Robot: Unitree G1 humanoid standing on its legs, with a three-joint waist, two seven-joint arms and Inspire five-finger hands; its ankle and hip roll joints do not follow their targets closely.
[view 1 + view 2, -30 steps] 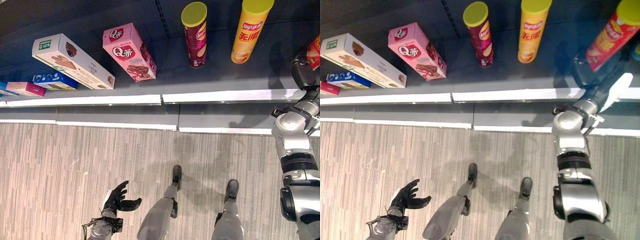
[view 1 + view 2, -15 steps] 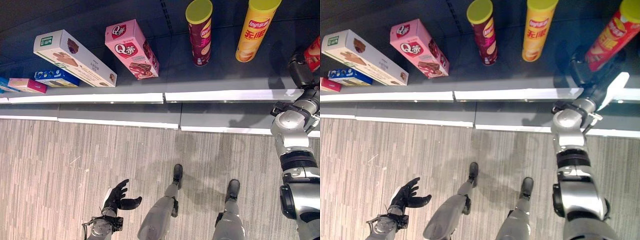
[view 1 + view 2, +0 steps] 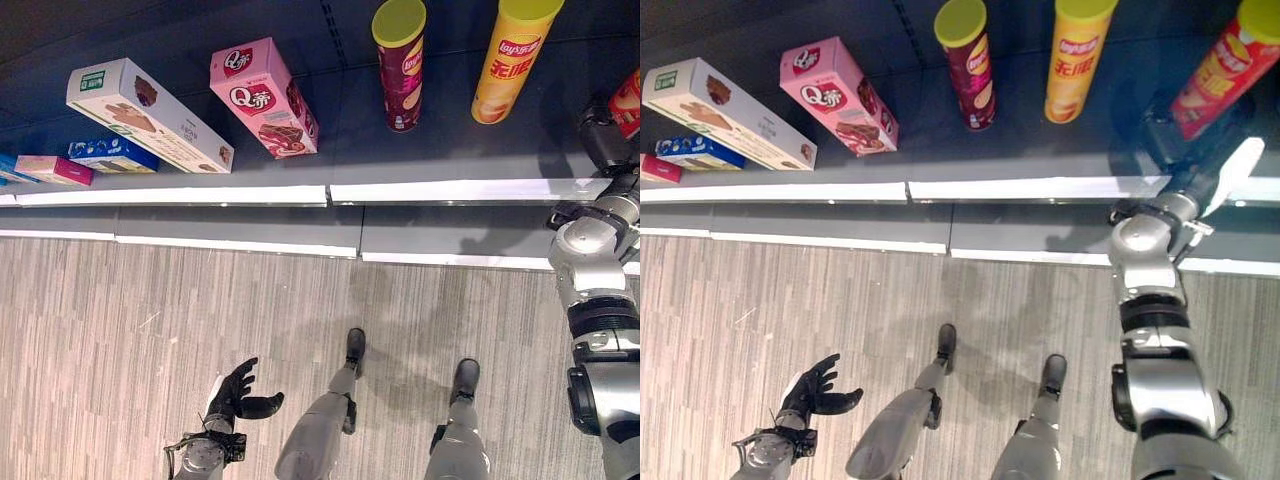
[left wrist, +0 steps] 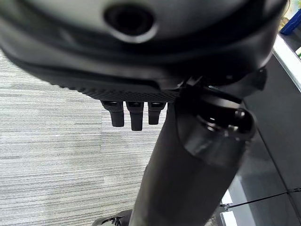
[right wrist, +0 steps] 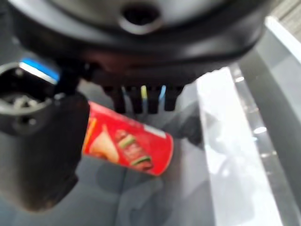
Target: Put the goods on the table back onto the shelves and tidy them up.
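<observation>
Shelf (image 3: 450,160): dark grey, edged by white front strips; a striped wood-pattern floor (image 3: 120,340) is seen below it.

Red chip can (image 3: 1218,68): stood on the shelf at the far right, just beyond the right hand (image 3: 1172,140). In the right wrist view the can (image 5: 127,143) is seen past the straight, released fingers (image 5: 141,99), which are not closed round it; contact cannot be told.

Yellow chip can (image 3: 508,60) and maroon chip can (image 3: 398,62), yellow-green lidded: stood side by side, apart, left of the red one.

Pink box (image 3: 262,96) and white box (image 3: 145,115): stood further left, apart from each other. A blue box (image 3: 108,154) and a small pink box (image 3: 52,170) are laid flat at the far left.

Left hand (image 3: 238,392): held low over the floor, fingers relaxed and empty.
</observation>
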